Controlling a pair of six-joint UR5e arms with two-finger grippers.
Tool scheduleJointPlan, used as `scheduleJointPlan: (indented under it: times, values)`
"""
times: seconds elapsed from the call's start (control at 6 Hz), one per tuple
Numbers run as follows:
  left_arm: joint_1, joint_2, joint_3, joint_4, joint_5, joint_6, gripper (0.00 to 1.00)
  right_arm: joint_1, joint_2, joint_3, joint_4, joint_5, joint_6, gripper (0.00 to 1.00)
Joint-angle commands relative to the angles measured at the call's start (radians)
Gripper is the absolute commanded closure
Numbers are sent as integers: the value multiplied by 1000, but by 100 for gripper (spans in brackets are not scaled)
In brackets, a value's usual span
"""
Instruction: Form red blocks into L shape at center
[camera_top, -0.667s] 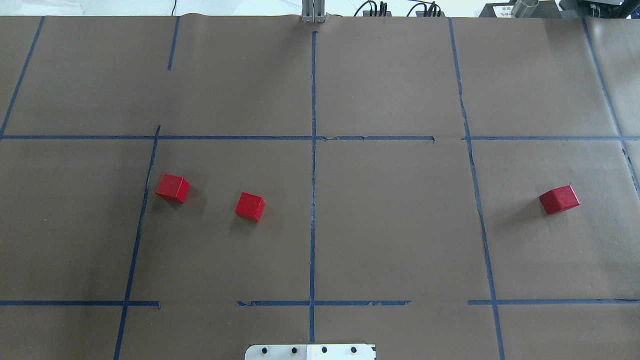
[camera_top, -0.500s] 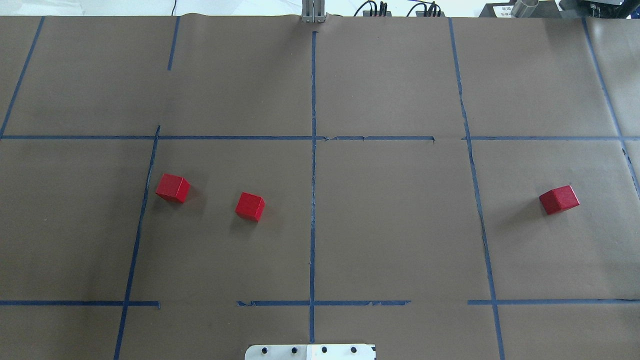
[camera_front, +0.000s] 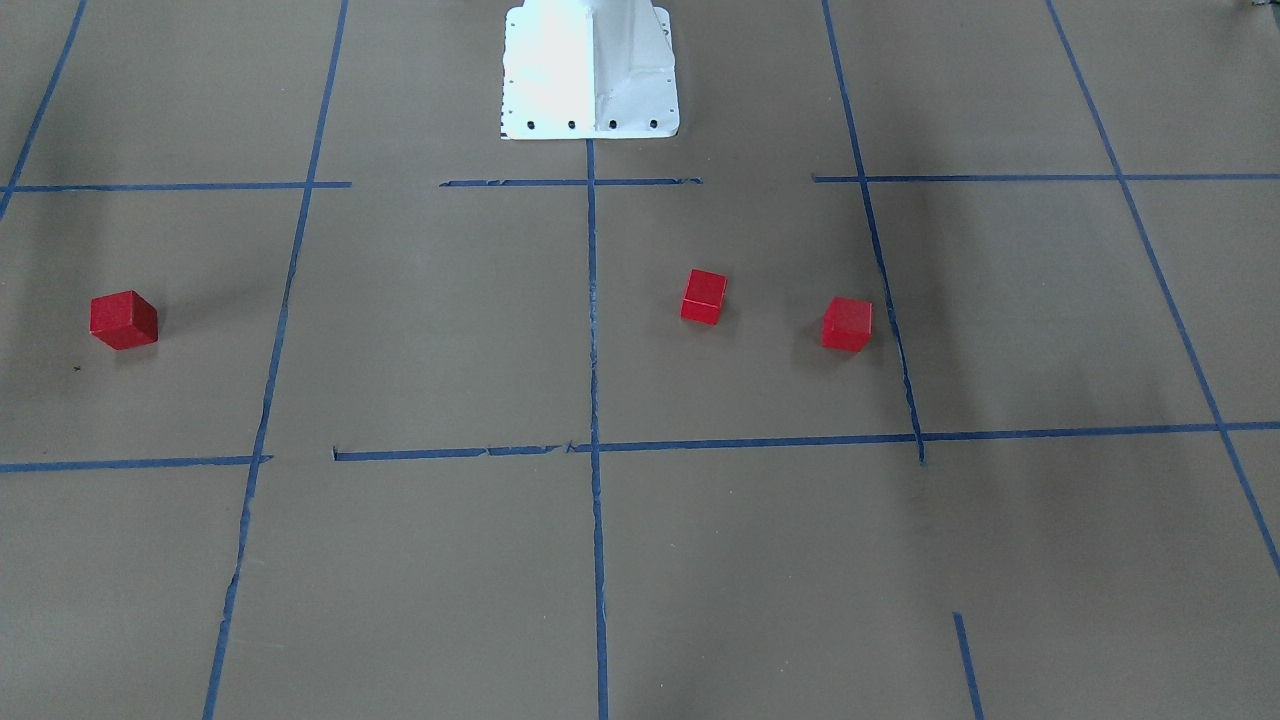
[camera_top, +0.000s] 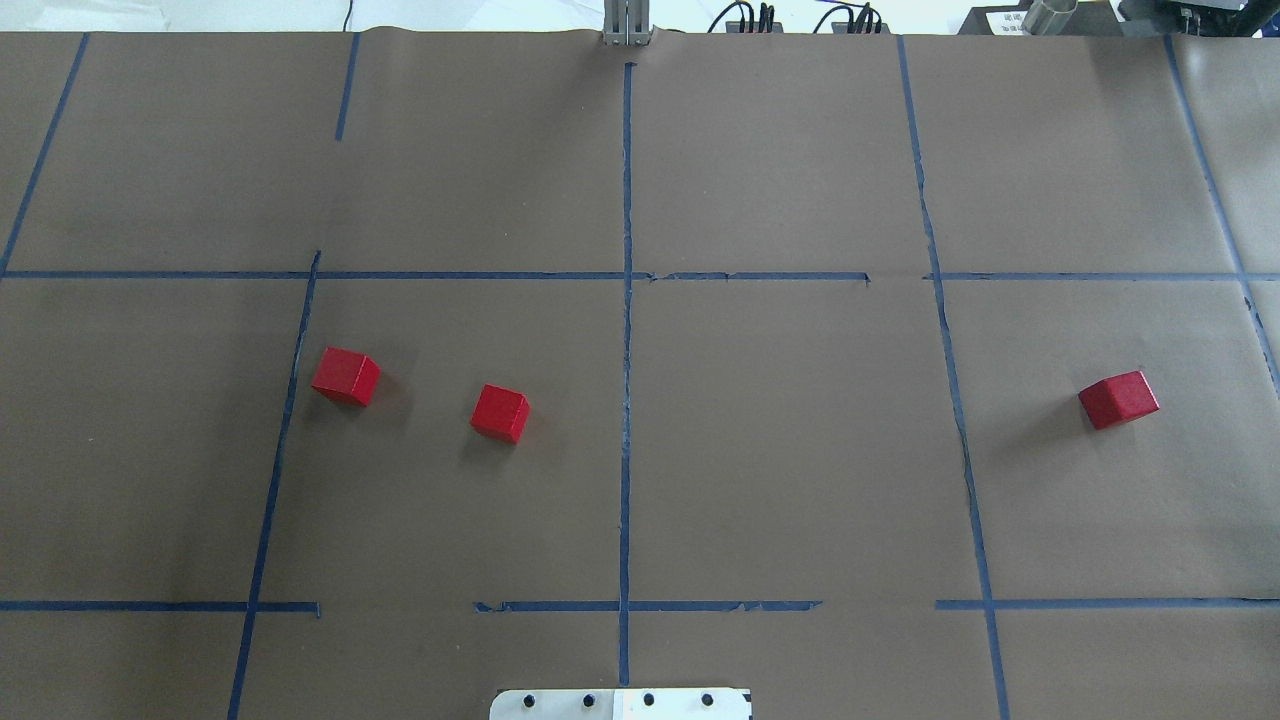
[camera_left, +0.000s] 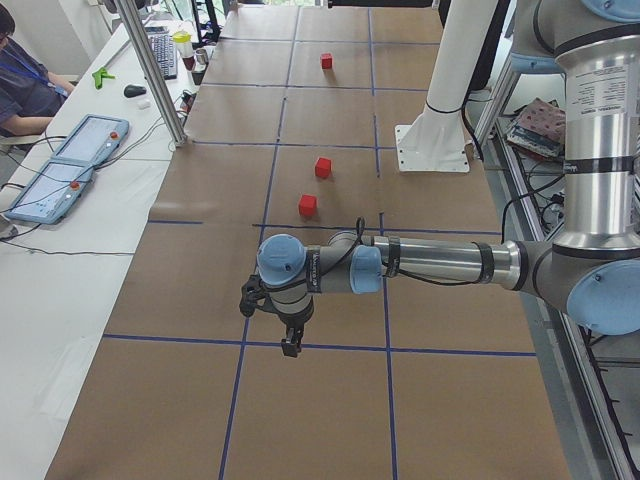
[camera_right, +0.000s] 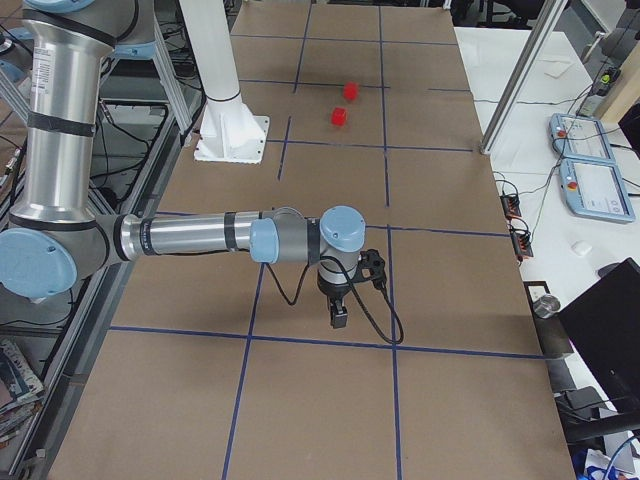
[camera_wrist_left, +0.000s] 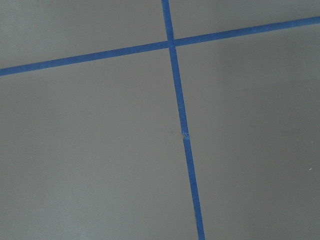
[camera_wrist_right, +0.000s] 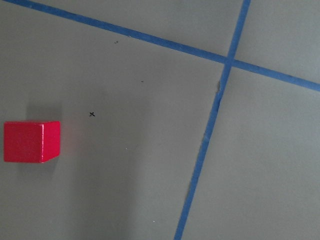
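red blocks (camera_top: 499, 413) sit apart on the surface (camera_top: 800, 450); i cannot tell whether my left gripper (camera_left: 291, 345) or right gripper (camera_right: 340, 318) is clenched.

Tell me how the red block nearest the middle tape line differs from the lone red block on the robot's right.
Place: the near-centre block sits just on the robot's left of the middle tape line; the lone block lies beyond the right tape line. Company: the near-centre block has another red block nearby, not touching; the lone block has none. Both are alike red cubes flat on the paper, untouched.
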Motion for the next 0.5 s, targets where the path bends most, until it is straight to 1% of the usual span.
scheduleJointPlan:
  times: [0.0, 0.17, 0.33]
  values:
    - [0, 0, 1, 0, -5, -1, 0, -132, 22, -2, 159, 22, 219, 0]
    - [0, 0, 1, -1, -5, -1, 0, -248, 33, -7, 298, 12, 436, 0]
    - [0, 0, 1, -1, -7, -1, 0, -333, 34, -14, 403, -26, 570, 0]
